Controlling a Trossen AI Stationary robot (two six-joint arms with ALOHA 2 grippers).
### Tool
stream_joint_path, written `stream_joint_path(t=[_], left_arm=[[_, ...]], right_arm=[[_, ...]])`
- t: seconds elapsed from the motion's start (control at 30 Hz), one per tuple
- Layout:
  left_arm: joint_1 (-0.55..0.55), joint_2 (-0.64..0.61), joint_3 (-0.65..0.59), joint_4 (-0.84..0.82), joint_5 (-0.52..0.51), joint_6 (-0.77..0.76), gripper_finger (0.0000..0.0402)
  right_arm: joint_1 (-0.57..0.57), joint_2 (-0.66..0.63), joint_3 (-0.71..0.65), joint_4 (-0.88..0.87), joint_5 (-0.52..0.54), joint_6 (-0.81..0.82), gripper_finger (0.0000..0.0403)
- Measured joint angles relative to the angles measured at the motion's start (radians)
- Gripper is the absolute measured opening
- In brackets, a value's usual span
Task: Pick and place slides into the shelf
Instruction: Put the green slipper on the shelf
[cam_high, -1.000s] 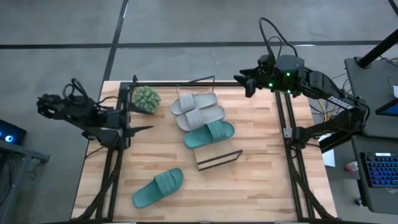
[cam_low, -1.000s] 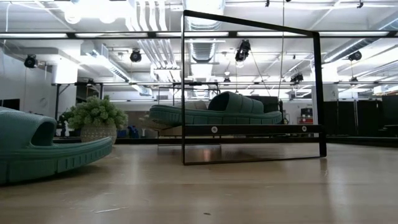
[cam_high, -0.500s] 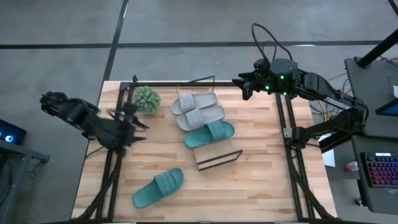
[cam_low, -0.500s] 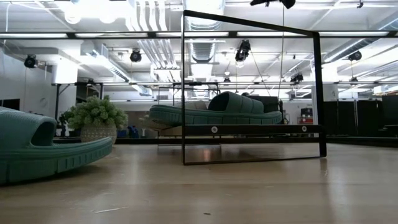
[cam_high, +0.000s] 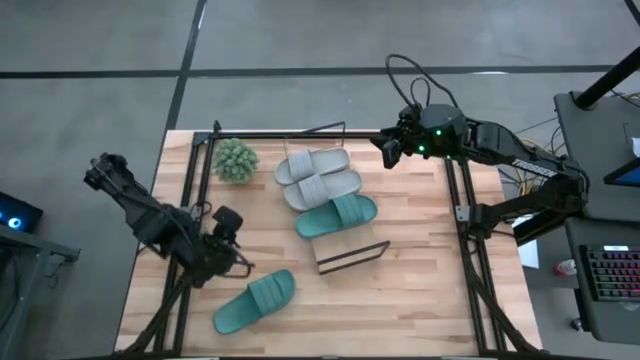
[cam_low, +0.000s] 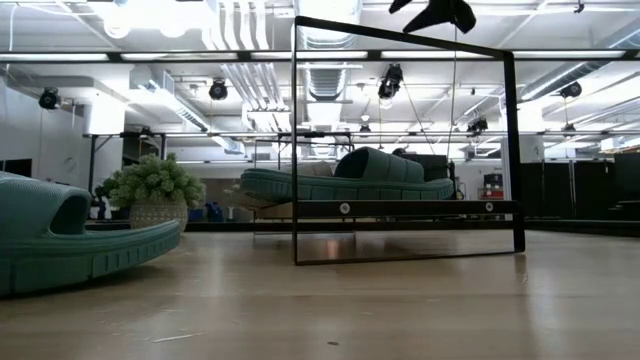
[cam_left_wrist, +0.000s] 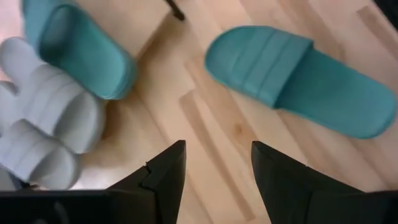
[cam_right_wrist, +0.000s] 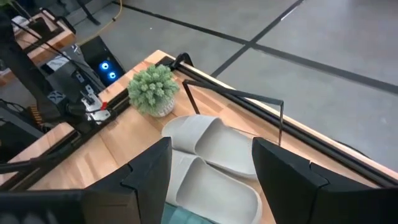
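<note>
Two light grey slides (cam_high: 318, 177) and one teal slide (cam_high: 337, 216) lie side by side, soles down, on the shelf (cam_high: 335, 256), a light-wood board with a black wire frame. The second teal slide (cam_high: 254, 301) rests sole-down on the tabletop near the near-left corner. My left gripper (cam_high: 238, 262) hovers open just beyond that slide's strap end; in the left wrist view the slide (cam_left_wrist: 298, 74) lies ahead of the open fingers (cam_left_wrist: 166, 177). My right gripper (cam_high: 388, 150) hangs open in the air past the shelf's far right end, looking toward the grey slides (cam_right_wrist: 211, 162).
A small fuzzy green plant in a pot (cam_high: 235, 160) stands on the table's far-left part, beside the shelf. Black frame rails (cam_high: 455, 200) run along the table's left and right sides. Bare wood lies right of the shelf and in front of it.
My left arm has swung from the table's left edge toward the near edge and inward, lowering its gripper toward the loose teal slide. My right gripper has sunk a little in place near the far edge. The slides and the shelf have stayed put.
</note>
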Motion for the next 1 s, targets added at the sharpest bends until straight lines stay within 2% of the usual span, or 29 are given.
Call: stream_joint_path(t=[0.4,0.57,0.8,1.0], left_arm=[[-0.207,0.161,0.0,0.103,0.008,-0.142,0.0136],[-0.271,0.29,0.0,0.111,-0.191,-0.188,0.0136],[-0.326,0.433,0.0,0.116,-0.232,-0.303,0.0136],[-0.372,0.498,0.0,0.115,-0.331,-0.465,0.0136]], right_arm=[[0.0,0.0,-0.027,0.007,0.0,0.018,0.0215],[0.0,0.0,-0.027,0.007,0.0,0.018,0.0215],[0.0,0.0,-0.027,0.007,-0.002,0.025,0.0215],[0.0,0.0,-0.027,0.006,-0.005,0.025,0.0215]])
